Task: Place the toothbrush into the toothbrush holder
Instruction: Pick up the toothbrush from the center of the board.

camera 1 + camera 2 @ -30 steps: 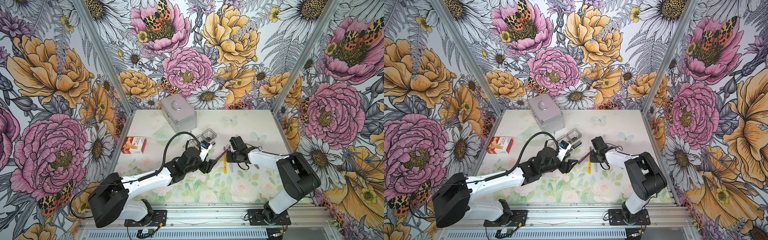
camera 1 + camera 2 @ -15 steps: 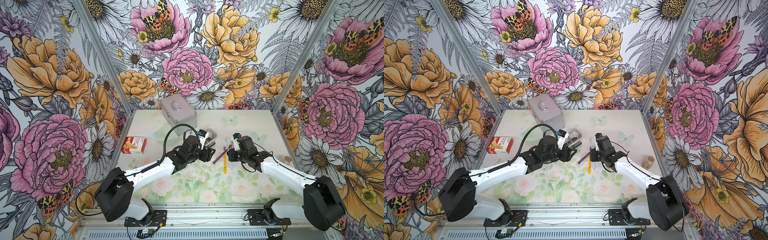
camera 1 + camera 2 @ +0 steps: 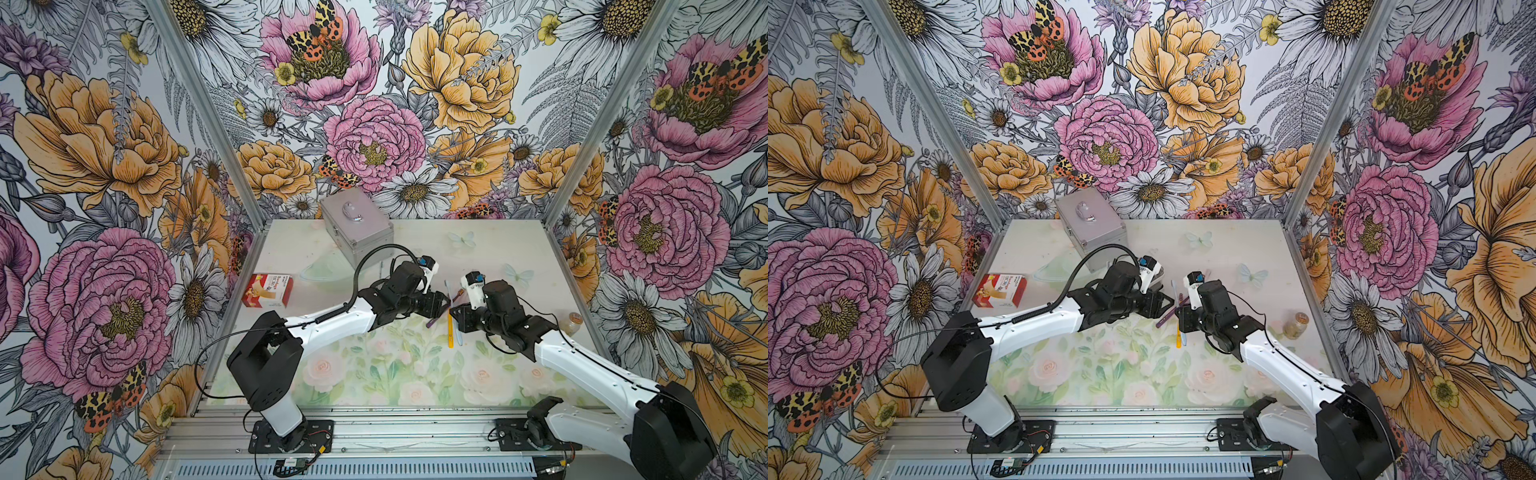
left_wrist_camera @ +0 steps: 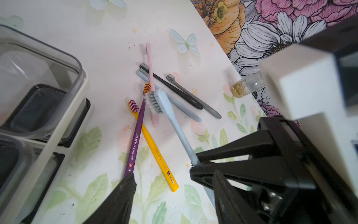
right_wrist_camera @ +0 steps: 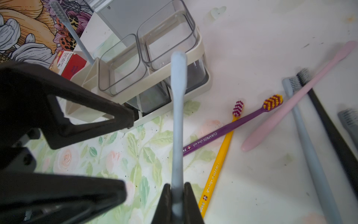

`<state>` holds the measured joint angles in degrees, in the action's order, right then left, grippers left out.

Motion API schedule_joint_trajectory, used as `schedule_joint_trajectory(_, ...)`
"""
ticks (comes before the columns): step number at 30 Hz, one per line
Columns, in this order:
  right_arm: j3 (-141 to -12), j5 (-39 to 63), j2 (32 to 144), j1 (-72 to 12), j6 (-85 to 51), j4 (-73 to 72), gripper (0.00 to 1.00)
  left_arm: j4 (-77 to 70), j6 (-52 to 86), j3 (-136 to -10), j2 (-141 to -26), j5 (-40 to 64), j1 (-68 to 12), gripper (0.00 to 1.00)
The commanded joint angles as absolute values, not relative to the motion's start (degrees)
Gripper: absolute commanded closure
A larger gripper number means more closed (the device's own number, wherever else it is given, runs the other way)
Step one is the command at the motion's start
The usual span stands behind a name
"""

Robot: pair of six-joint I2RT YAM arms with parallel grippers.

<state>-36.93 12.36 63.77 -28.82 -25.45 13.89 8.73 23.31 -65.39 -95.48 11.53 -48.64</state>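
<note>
My right gripper is shut on the handle of a light blue toothbrush, held above the table with its head pointing toward the toothbrush holder. The holder is a white caddy with two clear cups, and a grey-blue brush stands in its white compartment. In both top views my left wrist covers most of the holder. My left gripper is open, close beside the right gripper, with nothing between its fingers. It hovers over the ends of a purple brush and a yellow brush.
More toothbrushes lie loose on the table: pink, black, grey. A silver metal case stands at the back, a red box at the left, and a small jar near the right wall.
My left arm has swung back and right over the holder, ending beside the right gripper. The right arm's elbow has swung out to the right. The right gripper stays shut.
</note>
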Motion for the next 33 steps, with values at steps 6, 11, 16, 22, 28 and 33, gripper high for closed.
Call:
schedule_joint_trajectory(6, -36.87, 14.1, 61.48, -30.25, -25.75, 12.3, 1.0, 9.32, 25.0, -72.07, -99.24, 13.99, -49.13, 0.36)
schedule_joint_trajectory(11, -36.95, 13.48, 61.13, -30.55, -25.4, 12.29, 1.0, 10.09, 25.72, -74.27, -101.2, 12.52, -48.84, 0.59)
schedule_joint_trajectory(16, -36.89, 13.55, 60.89, -30.71, -25.4, 12.3, 1.0, 8.79, 27.05, -73.18, -100.99, 9.94, -48.19, 0.89)
schedule_joint_trajectory(22, -36.4, 13.21, 59.7, -30.82, -24.97, 12.38, 1.0, 6.86, 27.3, -72.12, -100.11, 10.2, -47.46, 1.0)
schedule_joint_trajectory(28, -35.95, 12.91, 58.21, -30.83, -24.52, 12.39, 1.0, 7.01, 24.85, -71.9, -98.31, 9.26, -47.79, 1.0)
schedule_joint_trajectory(33, -35.32, 12.06, 56.49, -30.83, -24.52, 12.64, 0.61, 6.11, 23.09, -71.29, -96.12, 7.47, -48.06, 1.0)
